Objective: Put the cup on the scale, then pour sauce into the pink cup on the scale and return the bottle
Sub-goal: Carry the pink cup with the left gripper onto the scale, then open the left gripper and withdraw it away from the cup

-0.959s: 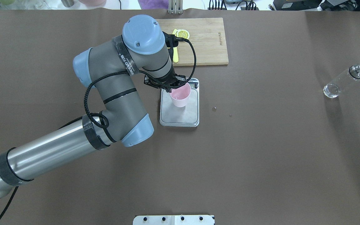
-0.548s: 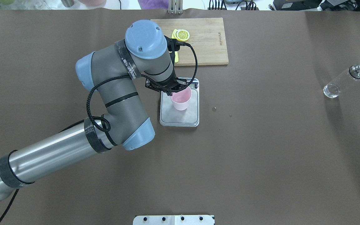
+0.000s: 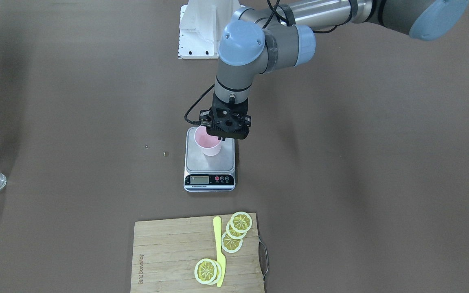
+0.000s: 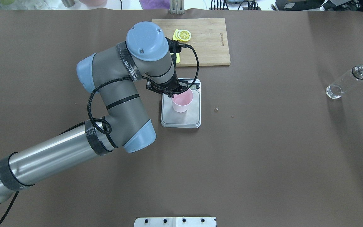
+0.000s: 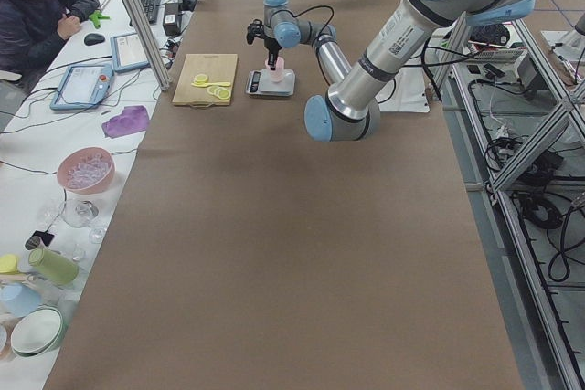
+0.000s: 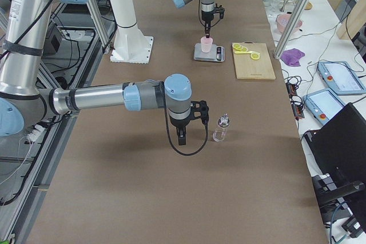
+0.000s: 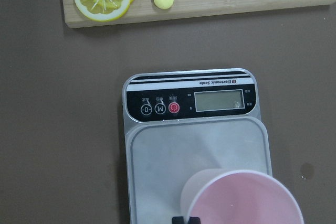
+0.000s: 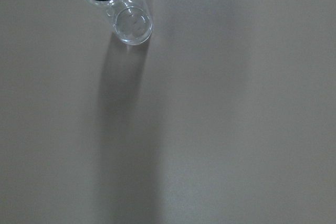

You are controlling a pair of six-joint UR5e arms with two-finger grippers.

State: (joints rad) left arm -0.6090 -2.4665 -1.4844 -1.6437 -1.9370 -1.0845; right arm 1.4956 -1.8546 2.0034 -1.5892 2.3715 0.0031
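The pale pink cup (image 4: 181, 101) stands upright on the steel platform of the scale (image 4: 181, 119). My left gripper (image 4: 174, 92) comes down from above and is shut on the cup's rim, one finger inside and one outside. In the left wrist view the cup (image 7: 244, 200) fills the bottom right and the fingertips (image 7: 186, 220) just show at its rim. The clear bottle (image 4: 348, 80) with the silver spout stands far right on the table. My right gripper (image 6: 182, 136) hangs beside the bottle (image 6: 220, 128), apart from it; I cannot tell whether it is open or shut.
A wooden cutting board (image 4: 206, 41) with lemon slices (image 3: 240, 221) and a yellow knife (image 3: 218, 244) lies just beyond the scale. Small drops of liquid dot the brown table right of the scale. A person sits at the bench beyond the table's far side (image 5: 37, 6).
My left arm has shifted slightly toward the robot and lowered the cup over the platform. Over the last half second it has hardly moved. The bottle stays where it was.
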